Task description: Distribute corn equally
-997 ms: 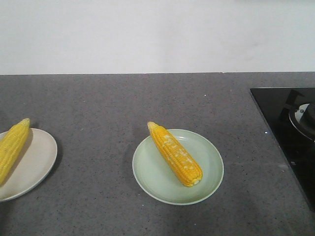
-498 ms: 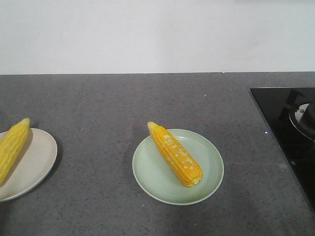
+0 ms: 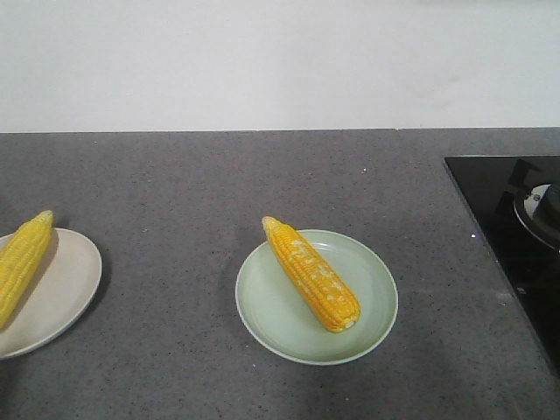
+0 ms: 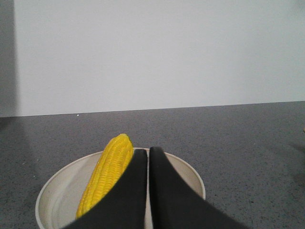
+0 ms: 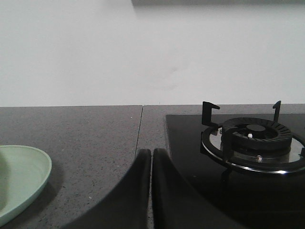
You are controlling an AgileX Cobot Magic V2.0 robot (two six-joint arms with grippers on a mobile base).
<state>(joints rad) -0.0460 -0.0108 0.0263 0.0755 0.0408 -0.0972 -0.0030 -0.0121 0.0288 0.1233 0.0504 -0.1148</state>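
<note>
Two cobs of corn show on the grey countertop (image 3: 175, 184), one to a plate. The first cob (image 3: 311, 274) lies diagonally across the pale green plate (image 3: 367, 315), its pointed tip reaching just past the far-left rim and its blunt end toward the near right. The second cob (image 3: 21, 262) lies on the cream plate (image 3: 61, 297) at the left edge of the front view, tip pointing away, partly cut off by the frame.

In the left wrist view this second cob (image 4: 107, 174) sits just to the left of the left gripper (image 4: 148, 155), its near end hidden behind the left finger; whether it touches that finger cannot be told. The cream plate (image 4: 188, 174) spreads beneath and to both sides of the fingertips. The two dark fingers are pressed together with only a thin seam between them, clenched on nothing.

The right gripper (image 5: 151, 155) is likewise clenched, fingers meeting along a narrow line and empty. To the left of its fingertips, well apart, the rim of the green plate (image 5: 28, 176) enters the view; the cob on it is out of frame there. To the right of the fingertips lies the black glass hob (image 5: 190, 157), with its gas burner (image 5: 252, 138) and pan supports farther right and beyond. A white wall (image 3: 280, 61) rises behind the countertop.
</note>
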